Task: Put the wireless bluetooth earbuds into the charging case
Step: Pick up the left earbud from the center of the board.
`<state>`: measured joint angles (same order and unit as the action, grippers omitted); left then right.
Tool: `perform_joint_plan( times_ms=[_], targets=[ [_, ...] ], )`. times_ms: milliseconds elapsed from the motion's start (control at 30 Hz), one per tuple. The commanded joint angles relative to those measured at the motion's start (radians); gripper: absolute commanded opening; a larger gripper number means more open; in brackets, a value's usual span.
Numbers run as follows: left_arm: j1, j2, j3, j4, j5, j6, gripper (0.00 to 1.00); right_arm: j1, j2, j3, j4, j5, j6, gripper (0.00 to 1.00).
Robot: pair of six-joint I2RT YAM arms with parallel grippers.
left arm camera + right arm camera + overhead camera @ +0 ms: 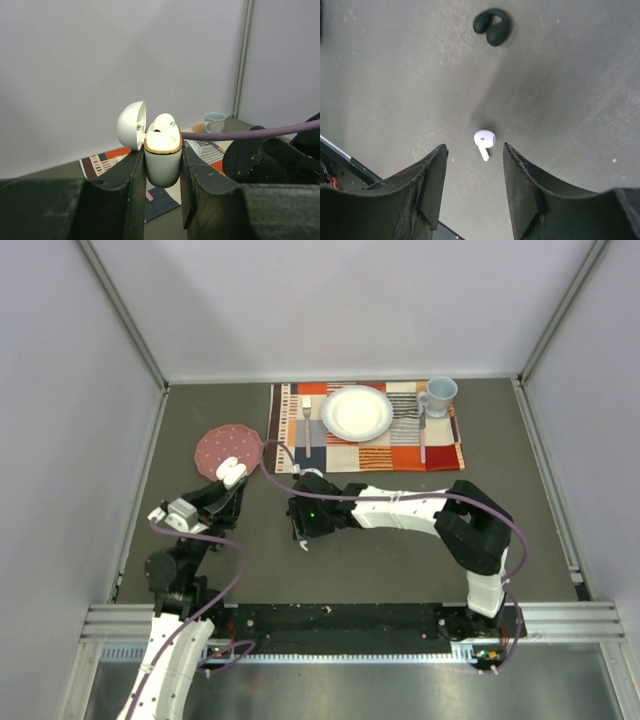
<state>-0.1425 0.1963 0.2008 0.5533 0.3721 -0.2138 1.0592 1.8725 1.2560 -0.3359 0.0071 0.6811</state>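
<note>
White case point(163, 162) clamped in left gripper point(162, 154), right gripper point(474, 147) pointing down, apart over earbud point(484, 139)

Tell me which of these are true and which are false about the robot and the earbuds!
1. The left gripper holds the charging case with its lid open. True.
2. The case is empty. False: a white earbud sits inside.
3. The right gripper grips an earbud. False: its jaws are open above a loose white earbud on the table.
4. A black earbud lies on the table. True.
</note>
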Motion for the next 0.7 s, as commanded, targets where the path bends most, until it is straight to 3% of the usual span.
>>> perform_joint_plan(
  times_ms=[0, 667],
  targets=[
    [0.007, -0.001, 0.02, 0.013, -0.01, 0.007, 0.0, 0.027, 0.034, 0.065, 0.023, 0.022, -0.014, 0.48],
    [0.006, 0.009, 0.022, 0.007, -0.009, 0.008, 0.0, 0.078, 0.116, 0.16, -0.075, 0.177, -0.124, 0.45]
  ],
)
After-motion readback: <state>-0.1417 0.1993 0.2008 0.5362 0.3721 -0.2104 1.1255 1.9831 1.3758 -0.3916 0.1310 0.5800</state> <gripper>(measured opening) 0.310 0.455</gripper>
